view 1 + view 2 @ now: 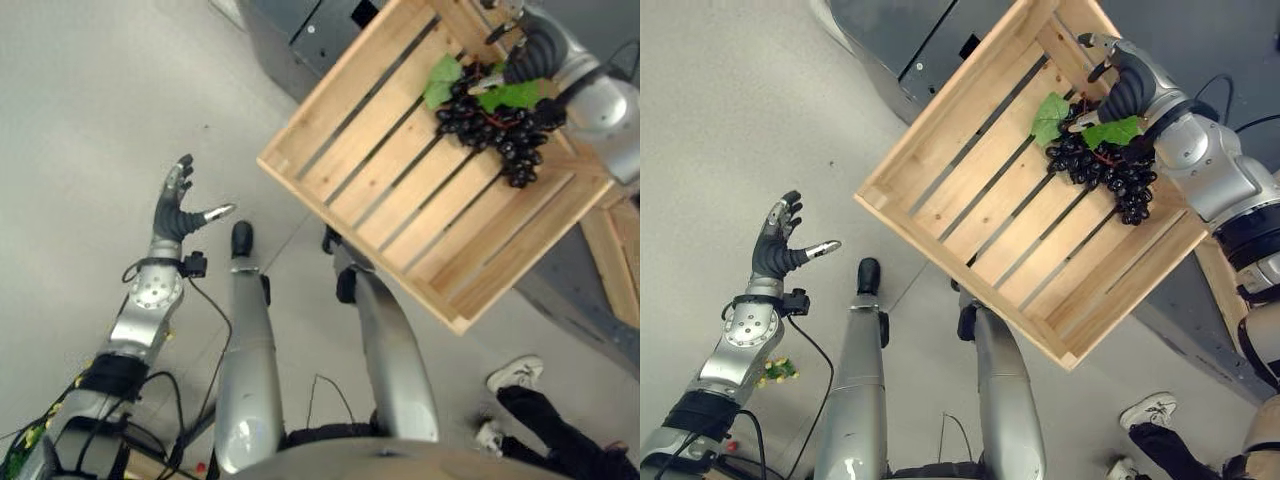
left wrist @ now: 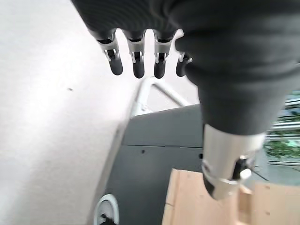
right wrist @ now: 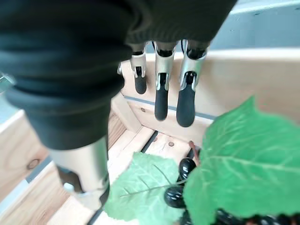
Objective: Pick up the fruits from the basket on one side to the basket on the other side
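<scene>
Your biggest item is the wooden crate (image 1: 1040,210), a slatted box of pale boards with dark gaps between the floor slats, sitting far and to the right, turned at an angle. Its near corner points toward you.

Inside it, in the far right part, lies the bunch of dark grapes (image 1: 1102,168): near-black round berries in a cluster that tapers toward the right wall, with two bright green leaves (image 1: 1048,115) at its far end. The bunch rests on the crate's floor slats.

Your right hand (image 1: 1127,82) is over the stem end of the bunch, arm coming in from the right across the crate wall. In the right wrist view its fingers (image 3: 185,101) hang straight and loose above the leaves, thumb apart, gripping nothing.

Your left hand (image 1: 178,209) is raised over the grey floor (image 1: 90,120) at the left, well apart from the crate, fingers spread and relaxed, empty.

A person's white shoe (image 1: 516,373) shows at the near right.
</scene>
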Available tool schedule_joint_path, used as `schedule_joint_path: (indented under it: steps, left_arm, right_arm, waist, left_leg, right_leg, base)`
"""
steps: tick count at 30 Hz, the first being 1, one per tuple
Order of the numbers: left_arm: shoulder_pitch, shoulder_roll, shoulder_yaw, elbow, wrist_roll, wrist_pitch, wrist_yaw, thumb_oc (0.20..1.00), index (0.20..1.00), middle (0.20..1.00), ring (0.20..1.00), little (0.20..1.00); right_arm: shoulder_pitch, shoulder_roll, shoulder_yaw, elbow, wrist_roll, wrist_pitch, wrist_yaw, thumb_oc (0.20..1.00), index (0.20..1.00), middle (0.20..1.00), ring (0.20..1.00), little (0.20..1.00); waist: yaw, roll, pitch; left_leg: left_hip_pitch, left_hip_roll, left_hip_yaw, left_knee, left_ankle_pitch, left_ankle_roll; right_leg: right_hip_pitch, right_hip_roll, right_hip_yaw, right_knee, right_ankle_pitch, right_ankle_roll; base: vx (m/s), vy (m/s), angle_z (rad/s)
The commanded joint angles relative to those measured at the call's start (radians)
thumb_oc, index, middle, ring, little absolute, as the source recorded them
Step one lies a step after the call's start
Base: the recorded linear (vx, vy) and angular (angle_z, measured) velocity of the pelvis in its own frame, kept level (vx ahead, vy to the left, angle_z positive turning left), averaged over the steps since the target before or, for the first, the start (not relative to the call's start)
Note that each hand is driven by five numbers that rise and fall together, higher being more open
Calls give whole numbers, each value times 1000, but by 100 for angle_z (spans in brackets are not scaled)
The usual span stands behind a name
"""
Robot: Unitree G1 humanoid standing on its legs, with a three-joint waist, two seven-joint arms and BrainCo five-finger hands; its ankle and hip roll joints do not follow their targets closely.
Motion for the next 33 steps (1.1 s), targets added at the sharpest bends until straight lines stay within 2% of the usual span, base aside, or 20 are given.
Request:
schedule_joint_path:
  steps: [1, 3, 9, 13, 21, 33]
  left_arm:
    - [69, 16, 88, -58, 33, -20, 34, 1000, 1000, 1000, 1000, 1000]
    - [74, 16, 100, -64, 42, -19, 40, 1000, 1000, 1000, 1000, 1000]
    - [83, 0, 116, -59, 24, -17, 45, 1000, 1000, 1000, 1000, 1000]
    - [76, 0, 115, -51, 27, -22, 49, 1000, 1000, 1000, 1000, 1000]
    - [50, 7, 90, -41, 49, -22, 58, 1000, 1000, 1000, 1000, 1000]
    - [48, 32, 83, -51, 57, -21, 44, 1000, 1000, 1000, 1000, 1000]
  right_arm:
    - [-12, -47, -39, 38, -46, -10, -32, 1000, 1000, 1000, 1000, 1000]
    - [-35, -48, -23, 40, -60, -8, -31, 1000, 1000, 1000, 1000, 1000]
    - [-63, -46, -16, 83, -50, 5, -24, 1000, 1000, 1000, 1000, 1000]
    - [-37, -24, -58, 211, 8, 9, -18, 1000, 1000, 1000, 1000, 1000]
    - [-33, 11, -72, 411, 2, 27, -31, 1000, 1000, 1000, 1000, 1000]
    - [66, -21, -139, 513, 2, 31, -23, 1000, 1000, 1000, 1000, 1000]
  waist:
    - [15, -7, 6]
    - [9, -17, 6]
    - [3, -5, 6]
    - [1, 10, 6]
    - [-10, 25, 6]
    - [-32, 32, 6]
  left_leg:
    - [75, 11, 37, -204, 165, 8]
    - [89, 3, 45, -191, 152, 13]
    - [109, -4, 63, -208, 146, 20]
    - [122, -11, 66, -213, 139, 24]
    - [143, -10, 83, -237, 134, 28]
    - [140, -6, 103, -185, 101, 35]
  right_leg:
    - [39, -36, -20, 71, -96, 178]
    - [47, -39, -6, 57, -91, 181]
    - [54, -51, 0, 47, -93, 179]
    - [56, -59, 11, 44, -94, 178]
    - [48, -62, 25, 22, -73, 189]
    - [40, -64, 45, 33, -70, 195]
  base:
    - [32, 51, -41]
    - [34, 50, -64]
    - [24, 26, -3]
    - [15, 15, 2]
    - [-1, 19, -2]
    - [1, 3, -5]
